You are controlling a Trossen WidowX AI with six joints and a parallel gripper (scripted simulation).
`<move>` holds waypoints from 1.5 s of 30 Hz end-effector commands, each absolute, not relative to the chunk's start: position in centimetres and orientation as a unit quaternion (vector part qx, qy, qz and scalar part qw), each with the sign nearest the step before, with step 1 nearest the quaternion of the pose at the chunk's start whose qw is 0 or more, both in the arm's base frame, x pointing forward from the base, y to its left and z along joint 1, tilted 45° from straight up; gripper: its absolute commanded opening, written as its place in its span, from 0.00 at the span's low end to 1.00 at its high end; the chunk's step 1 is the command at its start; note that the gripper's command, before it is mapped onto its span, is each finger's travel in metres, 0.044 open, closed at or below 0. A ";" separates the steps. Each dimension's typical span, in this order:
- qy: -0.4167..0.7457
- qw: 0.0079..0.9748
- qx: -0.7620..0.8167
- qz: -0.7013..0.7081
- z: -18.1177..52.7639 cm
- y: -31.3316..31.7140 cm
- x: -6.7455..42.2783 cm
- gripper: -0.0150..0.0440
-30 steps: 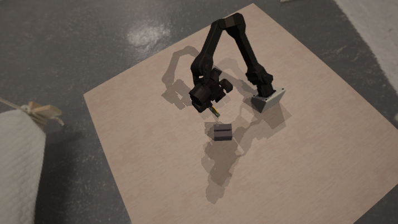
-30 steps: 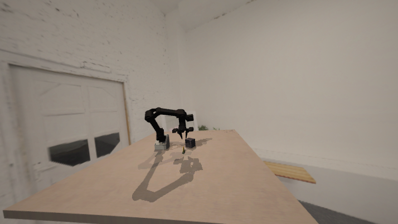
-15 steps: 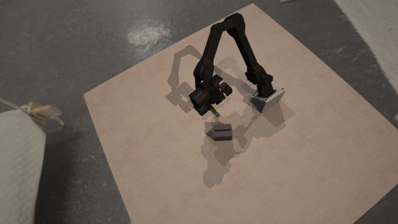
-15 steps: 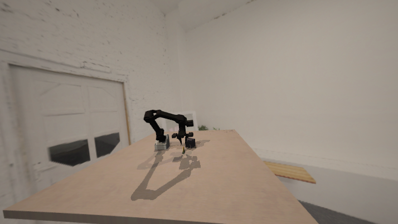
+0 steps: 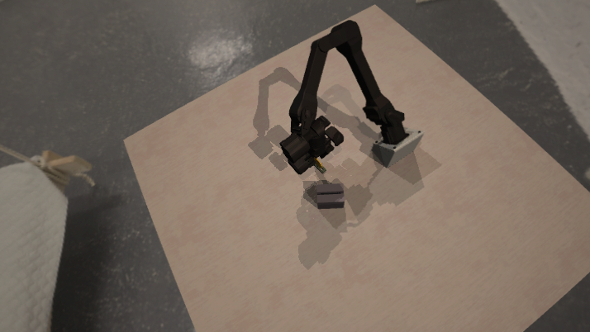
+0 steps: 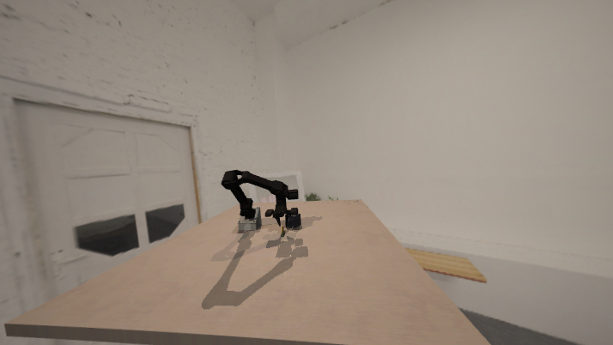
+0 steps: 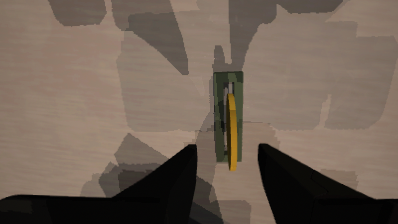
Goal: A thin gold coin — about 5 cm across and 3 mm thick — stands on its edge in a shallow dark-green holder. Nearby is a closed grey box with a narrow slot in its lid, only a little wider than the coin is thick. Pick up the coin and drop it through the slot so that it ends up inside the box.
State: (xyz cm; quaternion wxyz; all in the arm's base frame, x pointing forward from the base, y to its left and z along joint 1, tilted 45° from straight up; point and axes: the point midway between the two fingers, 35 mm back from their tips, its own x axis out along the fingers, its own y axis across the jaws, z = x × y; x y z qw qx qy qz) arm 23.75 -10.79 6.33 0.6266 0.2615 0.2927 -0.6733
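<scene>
- Directly above the coin, the gripper (image 7: 227, 165) hangs with its two black fingers parted and empty, one on each side of the coin's line, touching neither coin nor holder.
- Gold and seen edge-on in the wrist view, the coin (image 7: 232, 131) stands upright in the slim dark-green holder (image 7: 220, 117), its near end showing in the gap between the fingertips, lower down toward the table.
- From the top view, only a sliver of coin and holder (image 5: 320, 166) peeks out beside the gripper (image 5: 307, 163), which points down at the table.
- Just beside the holder, apart from it, sits the closed grey box (image 5: 330, 195), a dark narrow slot (image 5: 330, 193) running across its lid.
- Folded into a steep arch, the black arm (image 5: 326, 62) rises from its grey base (image 5: 409, 144) and bends down over the holder.
- Patchy shadows of the arm fall across the pale wooden table (image 5: 413, 248).
- Beyond the table, the exterior view shows a white brick wall (image 6: 129, 56), a panelled white door (image 6: 103, 172) and a slatted wooden bench (image 6: 446, 263).
</scene>
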 end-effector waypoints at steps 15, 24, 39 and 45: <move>0.293 0.628 0.257 -0.674 4.4 -12.8 23.3 0.53; 0.292 0.628 0.256 -0.675 3.8 -13.4 23.1 0.44; 0.292 0.628 0.256 -0.674 3.9 -13.4 23.1 0.25; 0.294 0.628 0.258 -0.673 4.7 -12.4 23.5 0.25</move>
